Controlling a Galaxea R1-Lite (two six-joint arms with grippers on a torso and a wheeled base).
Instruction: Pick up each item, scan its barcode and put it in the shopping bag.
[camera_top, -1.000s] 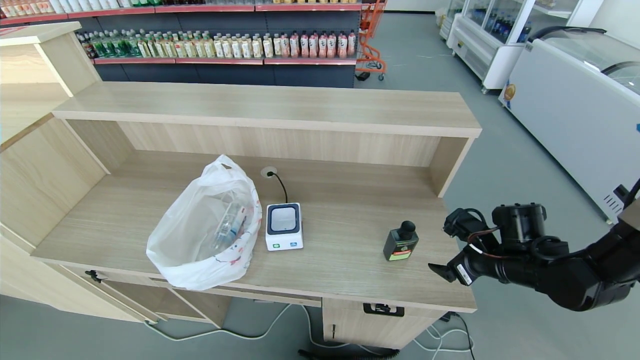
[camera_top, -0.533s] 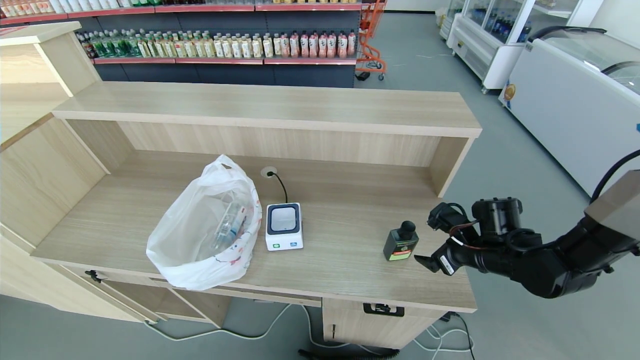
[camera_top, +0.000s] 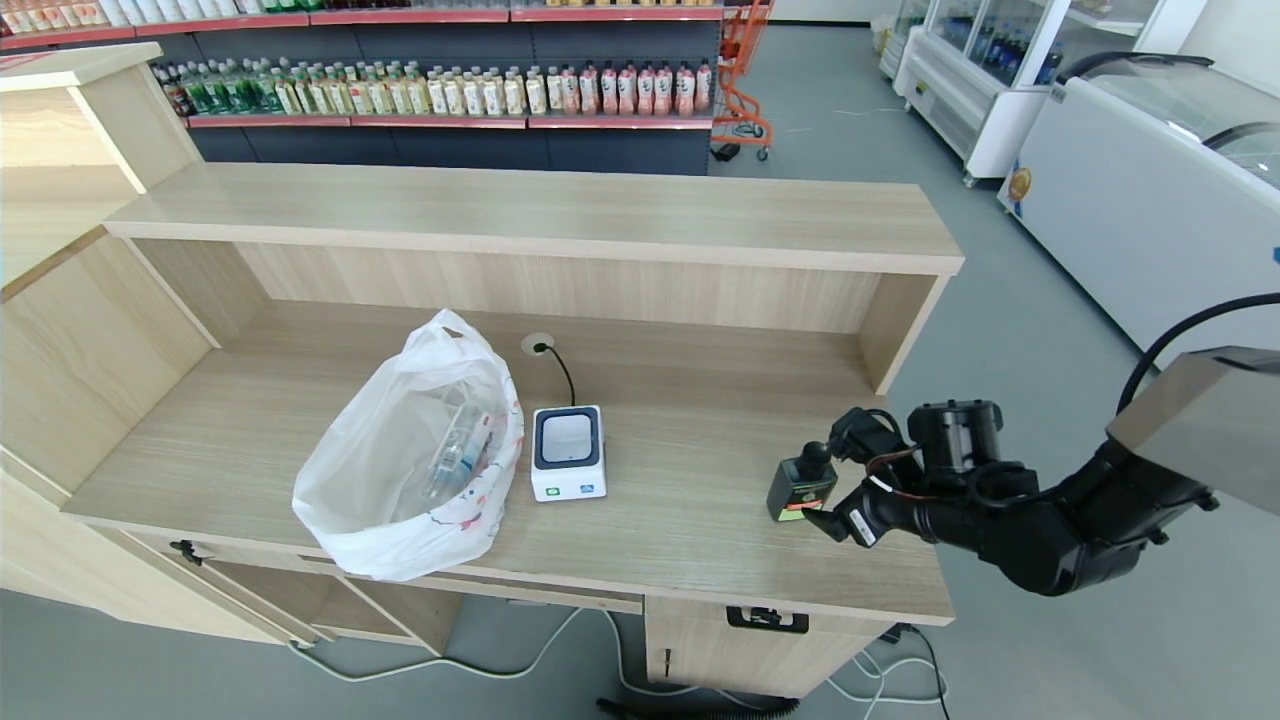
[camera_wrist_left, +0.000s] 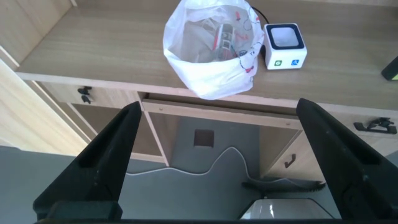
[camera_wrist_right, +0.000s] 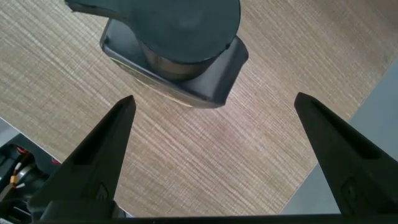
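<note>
L hand (camera_wrist_left: 214, 168): fingers spread wide, holding nothing, low in front of the surface (camera_top: 690, 430) edge on the bag side. On the surface, 3 things. 1 white shopping bag (camera_top: 400, 470) at left, mouth open, w/ clear-wrapped items (camera_top: 455, 455) inside, count unclear. 1 white scanner (camera_top: 568, 452) just beside the bag, w/ a cable (camera_top: 562, 372) running to the back. 1 dark bottle (camera_top: 802, 485), upright, black cap, well apart near the right end. R hand (camera_top: 828, 478): spread, bottle at the mouth of its gap, not pinched.
</note>
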